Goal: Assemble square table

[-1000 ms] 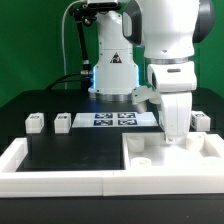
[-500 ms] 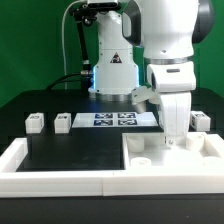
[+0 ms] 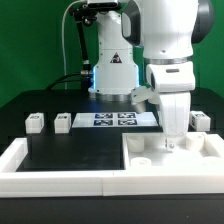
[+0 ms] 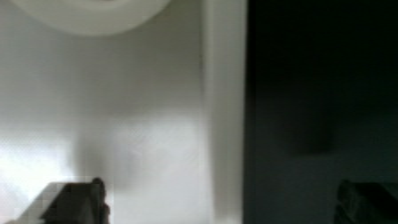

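The square table's flat white top point(image 3: 188, 160) lies at the exterior view's lower right, inside the corner of the white rim bars. My gripper point(image 3: 172, 140) hangs straight down over the top's far edge. In the wrist view its two dark fingertips point(image 4: 71, 203) stand far apart. Between them is only the white top point(image 4: 125, 110) with a round boss, its edge, and black table; the gripper point(image 4: 221, 205) is open and holds nothing. Three chunky white legs stand loose: two point(image 3: 36, 122) point(image 3: 62, 122) at the left and one point(image 3: 200, 120) at the right behind the top.
The marker board point(image 3: 115, 119) lies flat behind the black work surface, in front of the arm's base. White rim bars point(image 3: 60, 181) edge the surface along the front and both sides. A raised boss point(image 3: 140, 157) sits on the top near its left edge.
The fingers have gone from shut to wide open. The arm and the table top stay where they were.
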`<state>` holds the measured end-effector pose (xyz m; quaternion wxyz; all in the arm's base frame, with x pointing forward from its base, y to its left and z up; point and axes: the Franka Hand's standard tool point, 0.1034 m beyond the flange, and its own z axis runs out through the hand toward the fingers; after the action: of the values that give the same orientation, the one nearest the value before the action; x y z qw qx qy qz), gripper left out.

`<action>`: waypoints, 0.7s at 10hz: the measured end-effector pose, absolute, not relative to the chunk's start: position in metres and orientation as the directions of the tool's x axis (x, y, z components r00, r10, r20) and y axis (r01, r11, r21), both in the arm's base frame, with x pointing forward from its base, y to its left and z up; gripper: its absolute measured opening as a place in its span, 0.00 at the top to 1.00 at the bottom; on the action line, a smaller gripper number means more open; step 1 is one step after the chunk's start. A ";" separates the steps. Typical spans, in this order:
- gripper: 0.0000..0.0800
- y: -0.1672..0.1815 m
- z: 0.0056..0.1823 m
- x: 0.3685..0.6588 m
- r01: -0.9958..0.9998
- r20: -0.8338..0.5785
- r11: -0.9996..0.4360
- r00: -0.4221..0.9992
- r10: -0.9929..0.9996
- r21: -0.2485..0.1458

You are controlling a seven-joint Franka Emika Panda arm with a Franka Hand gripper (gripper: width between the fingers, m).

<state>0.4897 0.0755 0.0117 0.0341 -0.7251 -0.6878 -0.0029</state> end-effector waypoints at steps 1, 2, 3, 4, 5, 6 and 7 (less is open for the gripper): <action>0.19 0.075 0.012 0.490 0.998 0.051 -0.052 0.054 0.997 -0.045; 0.19 0.076 0.013 0.489 0.996 0.050 -0.070 0.073 0.996 -0.045; 0.19 0.078 0.019 0.485 0.992 0.045 -0.123 0.124 0.991 -0.041; 0.19 0.082 0.029 0.479 0.983 0.038 -0.179 0.180 0.983 -0.035; 0.19 0.088 0.039 0.475 0.968 0.033 -0.249 0.250 0.968 -0.026; 0.19 0.096 0.050 0.471 0.948 0.028 -0.319 0.319 0.947 -0.017; 0.19 0.107 0.057 0.470 0.925 0.026 -0.379 0.379 0.925 -0.011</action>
<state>0.4698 0.1071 0.0570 0.0117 -0.8303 -0.5571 -0.0078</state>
